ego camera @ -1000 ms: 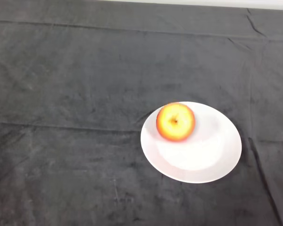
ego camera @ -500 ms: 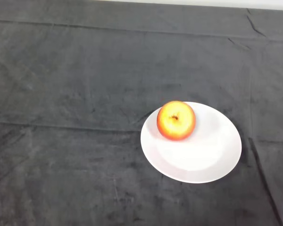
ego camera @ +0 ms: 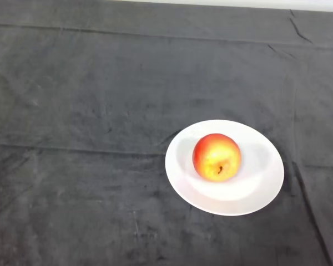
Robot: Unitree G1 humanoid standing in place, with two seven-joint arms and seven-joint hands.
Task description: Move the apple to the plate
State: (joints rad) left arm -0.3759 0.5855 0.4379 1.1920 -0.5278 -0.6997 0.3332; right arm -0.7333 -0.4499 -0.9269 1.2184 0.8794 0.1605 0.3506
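Note:
A red and yellow apple (ego camera: 217,157) lies on a white plate (ego camera: 255,188), close to the plate's middle and a little left of it. Its stem end faces the front. The plate rests on the dark cloth, right of the view's centre.
The dark cloth (ego camera: 89,111) covers the whole table, with creases running across it and a fold at the right. The table's far edge (ego camera: 211,3) shows as a pale strip along the top.
The apple has rolled from the plate's back left rim toward its middle, turning so its stem end now faces the front. The plate has stayed put.

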